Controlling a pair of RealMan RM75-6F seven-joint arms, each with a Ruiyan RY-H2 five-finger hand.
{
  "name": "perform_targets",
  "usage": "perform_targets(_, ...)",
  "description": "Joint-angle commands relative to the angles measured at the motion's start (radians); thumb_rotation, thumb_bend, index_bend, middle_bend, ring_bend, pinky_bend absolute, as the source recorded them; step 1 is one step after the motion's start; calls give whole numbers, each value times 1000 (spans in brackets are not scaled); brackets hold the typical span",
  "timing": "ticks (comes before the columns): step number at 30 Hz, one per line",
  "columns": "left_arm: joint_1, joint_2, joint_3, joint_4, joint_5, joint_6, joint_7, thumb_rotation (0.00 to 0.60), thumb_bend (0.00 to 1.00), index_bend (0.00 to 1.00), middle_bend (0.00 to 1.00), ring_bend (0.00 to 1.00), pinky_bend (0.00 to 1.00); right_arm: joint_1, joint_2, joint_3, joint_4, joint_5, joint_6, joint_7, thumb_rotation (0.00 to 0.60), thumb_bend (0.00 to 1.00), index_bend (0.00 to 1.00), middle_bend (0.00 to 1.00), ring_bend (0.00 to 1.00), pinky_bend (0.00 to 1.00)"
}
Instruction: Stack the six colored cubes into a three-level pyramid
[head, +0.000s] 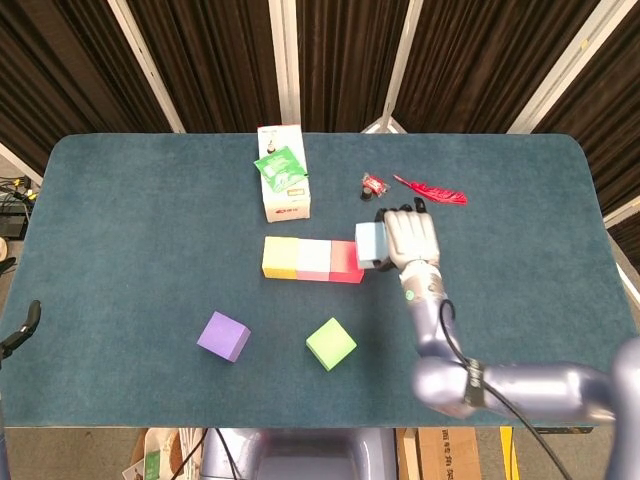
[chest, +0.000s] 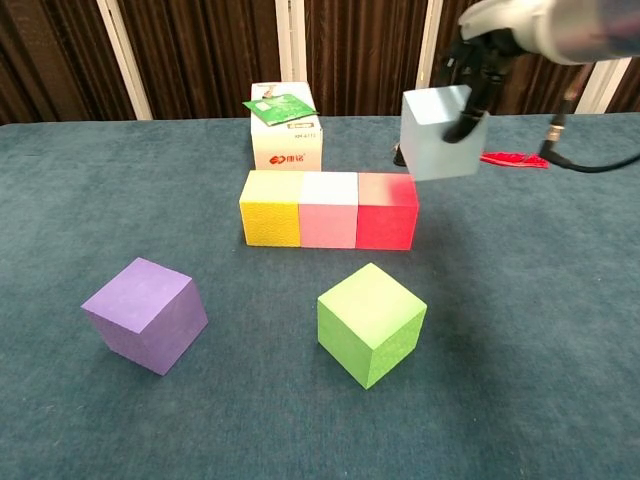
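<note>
My right hand (head: 409, 236) (chest: 484, 62) holds a light blue cube (head: 370, 245) (chest: 438, 132) in the air, just above the right end of a row of three cubes on the table: yellow (head: 280, 257) (chest: 272, 207), pink (head: 313, 260) (chest: 329, 208) and red (head: 345, 263) (chest: 386, 213). A green cube (head: 330, 343) (chest: 370, 323) and a purple cube (head: 223, 336) (chest: 146, 314) lie apart, nearer the front. Only a dark fingertip of my left hand (head: 27, 325) shows at the left edge in the head view.
A white box with a green card (head: 283, 184) (chest: 285, 133) stands behind the row. A small black item (head: 371, 187) (chest: 402, 154) and a red feather (head: 431, 191) (chest: 513, 159) lie at the back right. The blue table cloth (head: 140, 240) spreads wide on both sides.
</note>
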Motion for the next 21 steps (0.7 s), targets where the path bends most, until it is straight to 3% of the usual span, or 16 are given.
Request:
perform_targets(1,-2,3,-6,0,-14,-13,1,600,408,222,76,0,0,74,-96,72,100,82,65,-78,600,336,441,386,208,0)
perform_targets(11,-8,17,-25,0,-54,-47,-12,600,408,222,72,0,0,152,-206,181,230,209,129,-226,600,336,441,386,208,0)
perform_targets(21,-3,30,-29,-11,-65,-50,-21,600,408,222,71,0,0,155,-275,244,275,212,111,-253,600,336,441,387,208,0)
